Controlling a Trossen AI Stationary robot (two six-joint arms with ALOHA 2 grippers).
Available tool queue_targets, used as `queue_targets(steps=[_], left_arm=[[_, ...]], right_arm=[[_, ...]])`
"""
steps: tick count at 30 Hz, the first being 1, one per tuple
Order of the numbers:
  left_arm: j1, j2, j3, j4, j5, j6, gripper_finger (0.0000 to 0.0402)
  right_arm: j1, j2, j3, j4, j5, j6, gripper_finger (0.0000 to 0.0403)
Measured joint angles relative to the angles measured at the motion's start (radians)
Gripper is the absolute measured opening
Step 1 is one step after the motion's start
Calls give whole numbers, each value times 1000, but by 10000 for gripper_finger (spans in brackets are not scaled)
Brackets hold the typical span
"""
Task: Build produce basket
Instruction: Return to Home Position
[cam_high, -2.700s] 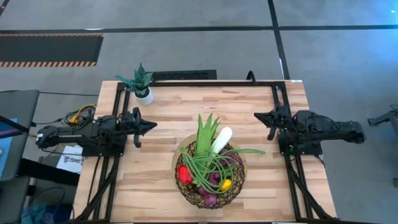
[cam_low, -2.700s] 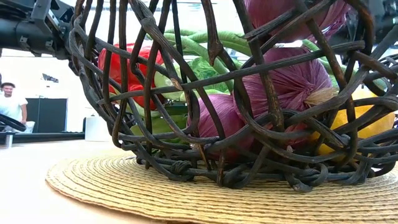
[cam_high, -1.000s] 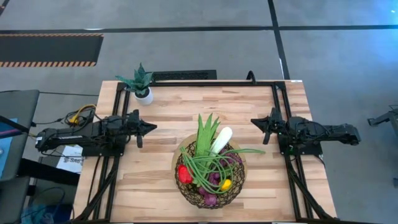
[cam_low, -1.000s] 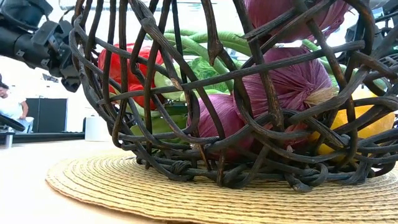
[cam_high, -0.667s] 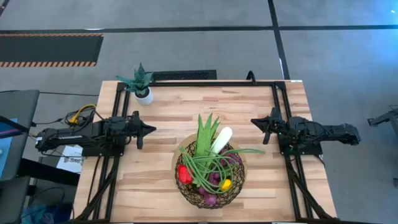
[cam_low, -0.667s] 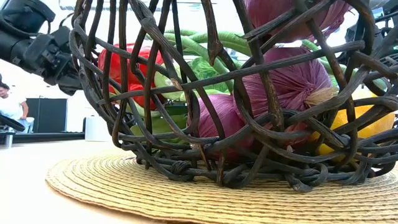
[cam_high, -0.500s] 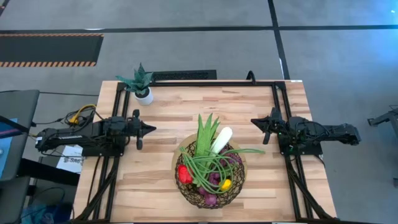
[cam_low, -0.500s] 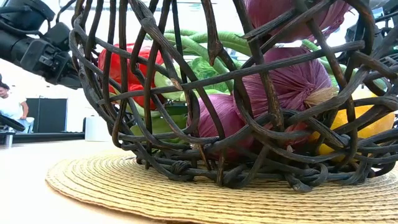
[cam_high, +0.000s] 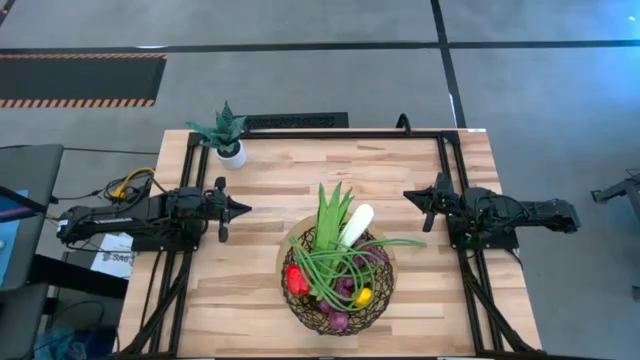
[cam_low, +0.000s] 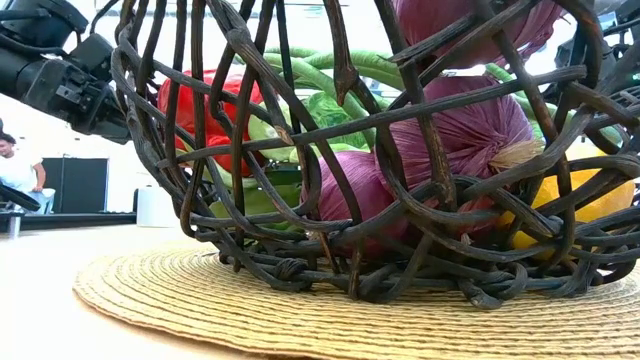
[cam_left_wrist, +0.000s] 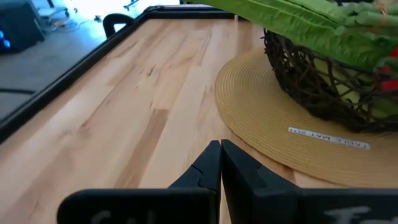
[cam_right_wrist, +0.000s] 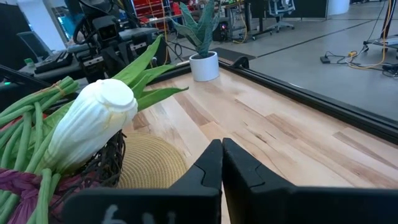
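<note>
A round straw mat (cam_low: 300, 310) lies on the tabletop (cam_high: 270, 170). The basket (cam_high: 318, 320) stands on it, between the 2 sets of jaws and touching neither. It holds purple onions (cam_low: 450, 130), a red pepper (cam_high: 296, 279), a lemon (cam_high: 364, 296), looped green beans (cam_high: 345, 262), a leek (cam_high: 357, 224) and a leafy stalk (cam_high: 328, 215). The last 2 poke over the rim. The left arm (cam_high: 140, 218) has its left jaws pressed together and empty, short of the mat. The right arm (cam_high: 510, 215) has its right jaws together too, gripping nothing. A potted plant (cam_high: 229, 140) stands beyond the left jaws.
</note>
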Motion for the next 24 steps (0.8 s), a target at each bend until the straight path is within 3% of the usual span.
queue_targets(steps=[6,24], left_arm=[[0,0,0,-4,-2,-92,0],[0,0,0,-13,-4,-98,0]], right_arm=[[0,0,0,0,0,0,22],[0,0,0,0,0,0,22]])
